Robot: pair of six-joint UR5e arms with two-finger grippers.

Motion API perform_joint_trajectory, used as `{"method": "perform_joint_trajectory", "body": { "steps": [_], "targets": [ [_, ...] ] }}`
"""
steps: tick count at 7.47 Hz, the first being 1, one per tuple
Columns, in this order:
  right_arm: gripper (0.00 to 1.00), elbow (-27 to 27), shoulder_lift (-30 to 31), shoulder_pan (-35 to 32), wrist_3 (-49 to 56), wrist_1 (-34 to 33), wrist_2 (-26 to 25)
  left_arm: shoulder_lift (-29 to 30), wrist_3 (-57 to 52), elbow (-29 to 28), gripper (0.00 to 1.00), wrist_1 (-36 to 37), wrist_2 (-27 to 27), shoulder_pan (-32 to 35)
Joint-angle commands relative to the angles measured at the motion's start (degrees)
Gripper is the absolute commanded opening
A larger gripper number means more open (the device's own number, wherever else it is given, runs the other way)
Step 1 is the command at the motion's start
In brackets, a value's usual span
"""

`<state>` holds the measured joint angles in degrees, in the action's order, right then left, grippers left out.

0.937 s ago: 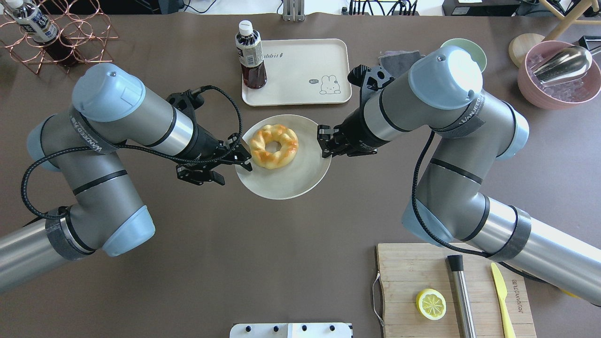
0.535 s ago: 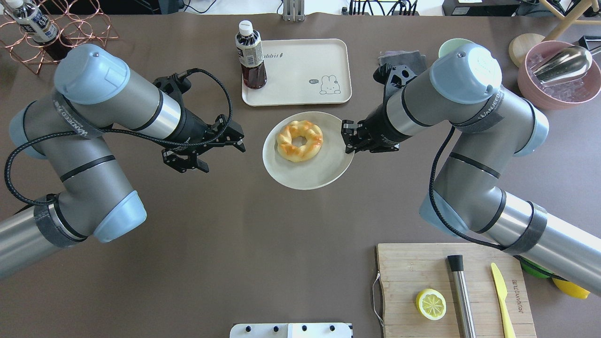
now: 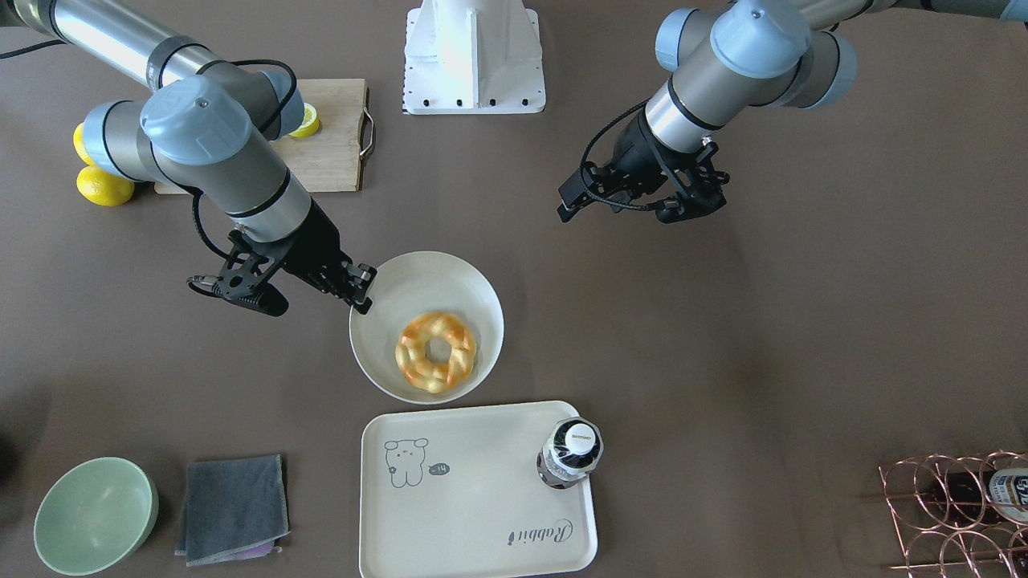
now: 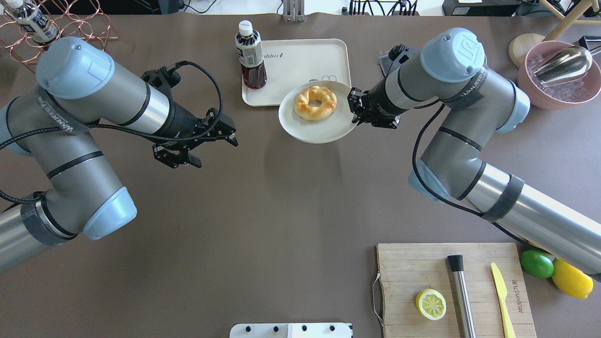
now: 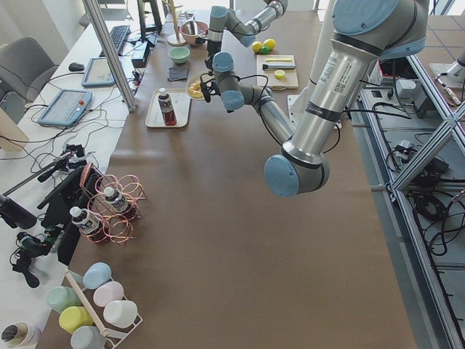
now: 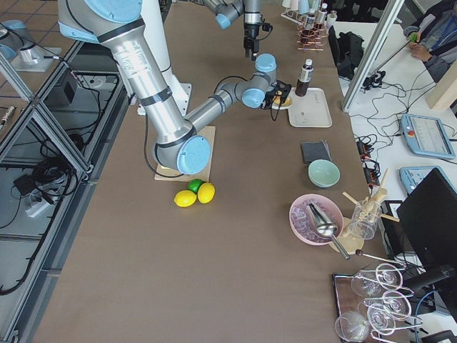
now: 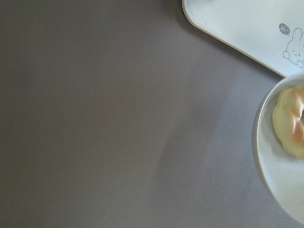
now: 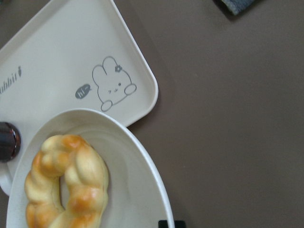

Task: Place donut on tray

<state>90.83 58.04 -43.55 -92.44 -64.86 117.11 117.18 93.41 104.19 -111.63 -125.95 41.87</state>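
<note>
The donut (image 4: 315, 102) lies on a round white plate (image 4: 300, 134). My right gripper (image 4: 353, 111) is shut on the plate's right rim and holds it raised, its far edge over the near right corner of the cream tray (image 4: 300, 65) with the rabbit drawing. In the front view the donut (image 3: 435, 351) sits on the plate (image 3: 418, 273), which the right gripper (image 3: 361, 291) holds just short of the tray (image 3: 478, 514). The right wrist view shows the donut (image 8: 66, 185), the plate (image 8: 133, 190) and the tray (image 8: 61, 61). My left gripper (image 4: 217, 152) is open and empty, left of the plate.
A dark drink bottle (image 4: 251, 56) stands on the tray's left side. A grey cloth (image 3: 233, 507) and a green bowl (image 3: 95, 514) lie right of the tray. A cutting board (image 4: 422, 263) with a lemon half (image 4: 431, 304) is near right. A pink bowl (image 4: 558, 75) stands far right.
My right gripper has carried the plate with the donut back and to the right, up to the tray's corner. My left gripper has drawn away from the plate's left rim, leftward.
</note>
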Motion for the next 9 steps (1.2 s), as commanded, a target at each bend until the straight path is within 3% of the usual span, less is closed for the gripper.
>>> {"method": "perform_joint_trajectory", "body": {
  "steps": [1, 5, 8, 9],
  "targets": [
    [0.00, -18.3, -8.9, -0.5, -17.6, 14.0, -7.7, -2.6, 0.0, 2.8, 0.97, 0.0, 0.0, 0.1],
    [0.00, -35.3, -19.5, 2.7, -30.0, 14.1, -23.5, -3.6, 0.0, 2.9, 0.97, 0.0, 0.1, -0.1],
    [0.00, -36.3, -20.2, 3.0, -32.5, 14.1, -23.9, -3.6, 0.0, 2.6, 0.97, 0.0, 0.2, -0.3],
    [0.99, -36.2, -20.3, 3.0, -32.0, 14.1, -23.9, -3.6, 0.0, 2.5, 0.97, 0.0, 0.2, -0.3]
  ]
}}
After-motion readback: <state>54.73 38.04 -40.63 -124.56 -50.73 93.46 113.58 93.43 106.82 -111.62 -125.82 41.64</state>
